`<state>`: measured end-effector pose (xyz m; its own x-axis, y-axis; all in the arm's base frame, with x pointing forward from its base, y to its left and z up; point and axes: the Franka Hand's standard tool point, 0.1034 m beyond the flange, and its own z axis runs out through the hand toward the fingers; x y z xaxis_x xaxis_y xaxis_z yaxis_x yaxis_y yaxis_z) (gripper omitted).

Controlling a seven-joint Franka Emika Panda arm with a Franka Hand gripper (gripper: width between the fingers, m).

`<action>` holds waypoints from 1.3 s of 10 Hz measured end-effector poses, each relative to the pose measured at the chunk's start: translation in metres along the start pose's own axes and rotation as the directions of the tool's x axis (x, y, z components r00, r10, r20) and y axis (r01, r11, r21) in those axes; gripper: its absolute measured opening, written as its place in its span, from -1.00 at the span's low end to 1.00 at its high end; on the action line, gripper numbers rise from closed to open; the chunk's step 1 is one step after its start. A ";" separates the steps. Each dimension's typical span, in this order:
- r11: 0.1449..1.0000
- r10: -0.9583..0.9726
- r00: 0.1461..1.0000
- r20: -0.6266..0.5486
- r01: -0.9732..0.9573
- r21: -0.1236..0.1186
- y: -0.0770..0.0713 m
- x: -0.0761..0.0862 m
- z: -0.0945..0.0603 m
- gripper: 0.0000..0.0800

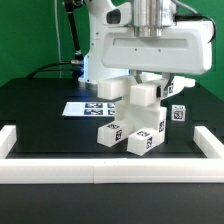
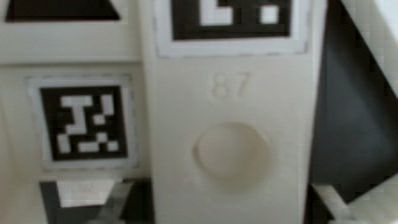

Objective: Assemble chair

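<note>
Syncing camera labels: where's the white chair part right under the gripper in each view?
Exterior view: chair part at centre, directly below the gripper.
Wrist view: probably the same chair part, a long bar filling the middle.
Shared landmark: tagged neighbouring part beside it, match uncertain.

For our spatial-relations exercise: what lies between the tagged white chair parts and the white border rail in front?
Nothing: between the chair parts and the border rail the black table is bare, in the exterior view.
</note>
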<state>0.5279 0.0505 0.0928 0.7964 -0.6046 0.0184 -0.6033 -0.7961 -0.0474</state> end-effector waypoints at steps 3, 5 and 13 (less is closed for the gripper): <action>1.000 -0.010 1.000 0.010 0.010 -0.024 0.007 -0.002 0.015 -0.27; 1.000 -0.017 1.000 -0.026 0.017 -0.011 0.004 0.004 0.018 -0.27; 0.999 -0.045 0.997 -0.067 0.045 0.003 0.002 0.017 0.018 -0.27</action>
<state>0.5412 0.0387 0.0752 0.8179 -0.5687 0.0877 -0.5666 -0.8225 -0.0496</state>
